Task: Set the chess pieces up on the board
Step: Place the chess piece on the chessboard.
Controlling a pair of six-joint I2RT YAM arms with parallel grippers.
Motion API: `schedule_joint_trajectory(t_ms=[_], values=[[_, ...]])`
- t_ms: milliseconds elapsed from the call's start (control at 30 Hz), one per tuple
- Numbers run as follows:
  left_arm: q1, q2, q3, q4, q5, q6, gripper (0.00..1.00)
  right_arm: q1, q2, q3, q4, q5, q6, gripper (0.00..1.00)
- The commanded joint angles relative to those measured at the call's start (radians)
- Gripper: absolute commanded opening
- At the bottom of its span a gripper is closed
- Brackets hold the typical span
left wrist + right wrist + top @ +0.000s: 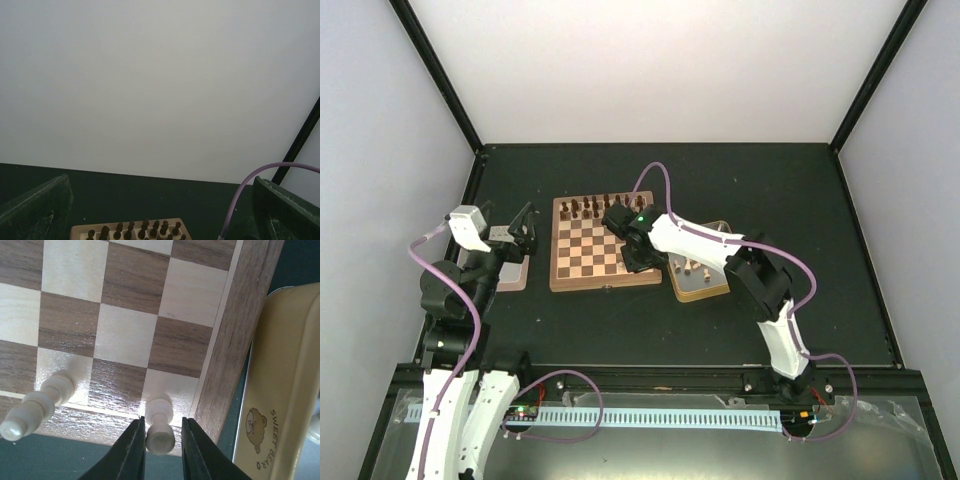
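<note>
The board [605,287] lies mid-table, with dark chessmen [590,207] along its far rows. My right gripper [642,265] hangs over the board's near right corner. In the right wrist view its fingers [134,450] flank a pale chess piece [160,432] standing on the light corner square. The left finger touches it and a thin gap shows on the right, so the gripper [162,450] is open. A second pale piece [37,407] stands two squares to the left. My left gripper [525,228] is wide open and empty, left of the board.
A gold-rimmed tin [705,287] with several pale chess pieces [692,266] sits just right of the board; its bear-printed wall [280,390] is close to my right fingers. A flat pale box [510,272] lies under the left arm. Black frame posts stand at the back corners.
</note>
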Motion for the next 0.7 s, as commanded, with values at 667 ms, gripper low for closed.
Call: schedule_joint_trajectory(t_ms=[667], values=[[0.021, -0.009, -0.005, 0.031, 0.03, -0.001, 0.99, -0.096, -0.384, -0.214, 0.12, 0.086, 0.05, 0.37]])
